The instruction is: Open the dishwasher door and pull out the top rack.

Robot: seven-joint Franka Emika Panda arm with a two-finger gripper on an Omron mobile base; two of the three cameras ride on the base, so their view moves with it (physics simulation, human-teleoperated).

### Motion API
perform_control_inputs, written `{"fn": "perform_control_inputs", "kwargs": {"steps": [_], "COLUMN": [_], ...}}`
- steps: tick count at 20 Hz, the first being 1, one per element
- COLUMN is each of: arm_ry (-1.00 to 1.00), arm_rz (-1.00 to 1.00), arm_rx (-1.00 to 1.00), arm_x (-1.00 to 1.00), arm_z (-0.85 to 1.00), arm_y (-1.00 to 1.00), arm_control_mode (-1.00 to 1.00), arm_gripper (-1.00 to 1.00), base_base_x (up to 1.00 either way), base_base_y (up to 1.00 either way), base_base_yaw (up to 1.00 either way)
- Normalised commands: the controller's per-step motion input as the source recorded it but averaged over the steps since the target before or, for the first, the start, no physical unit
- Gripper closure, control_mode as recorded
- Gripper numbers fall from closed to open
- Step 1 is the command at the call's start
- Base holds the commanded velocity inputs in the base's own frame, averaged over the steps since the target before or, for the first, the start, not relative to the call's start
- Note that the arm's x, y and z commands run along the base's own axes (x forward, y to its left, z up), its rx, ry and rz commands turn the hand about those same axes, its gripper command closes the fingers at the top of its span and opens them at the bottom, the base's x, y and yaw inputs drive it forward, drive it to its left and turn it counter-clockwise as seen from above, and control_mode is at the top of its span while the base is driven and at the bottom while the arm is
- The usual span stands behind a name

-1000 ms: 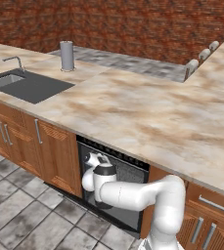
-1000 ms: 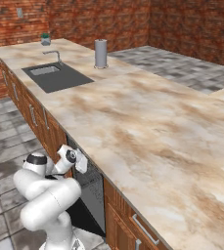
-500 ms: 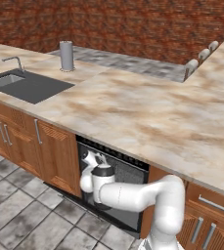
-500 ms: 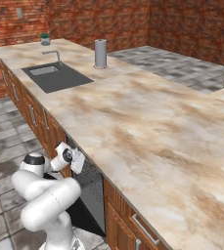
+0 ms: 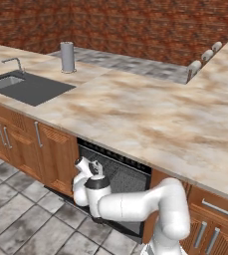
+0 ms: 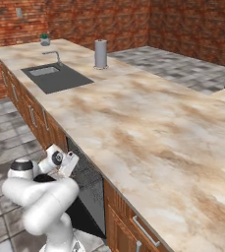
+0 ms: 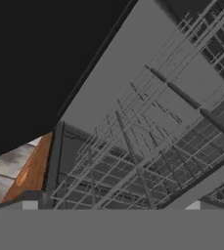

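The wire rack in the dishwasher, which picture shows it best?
The hand view: the grey top rack spreads across it, every wire easy to see. In the left base view the rack is a small grey grid inside the open dishwasher, partly behind the arm. In the right base view it is a thin grey sliver under the counter.

Right in front of the fingers (image 5: 96,168) is the open black dishwasher hole, packed with the grey thin-wire rack (image 7: 147,161). Its wires stand in the way. Above the fingers the marble-look stone table (image 5: 150,114) sticks out like a roof. Beside the fingers, brown wooden cupboard doors (image 5: 53,157) wall the hole in. Behind the fingers, the grey tiled floor (image 5: 31,226) is free.
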Motion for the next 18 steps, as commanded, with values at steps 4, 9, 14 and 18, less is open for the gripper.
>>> {"fn": "perform_control_inputs", "kwargs": {"steps": [4,9,14,18], "arm_ry": [0.02,0.1,0.19,0.23], "arm_rz": [-0.19,-0.19,-0.21,-0.24], "arm_rx": [-0.18,-0.15,-0.04,0.02], "arm_x": [-0.97,-0.73,-0.51,-0.36], "arm_z": [-1.0,-0.99,-0.83,-0.62], "arm_y": [1.0,1.0,0.98,0.86], "arm_control_mode": [-1.0,-1.0,-1.0,-1.0], "arm_gripper": [-1.0,-1.0,-1.0,-1.0], "base_base_x": [0.0,0.0,0.0,0.0], "base_base_y": [0.0,0.0,0.0,0.0], "base_base_yaw": [0.0,0.0,0.0,0.0]}}
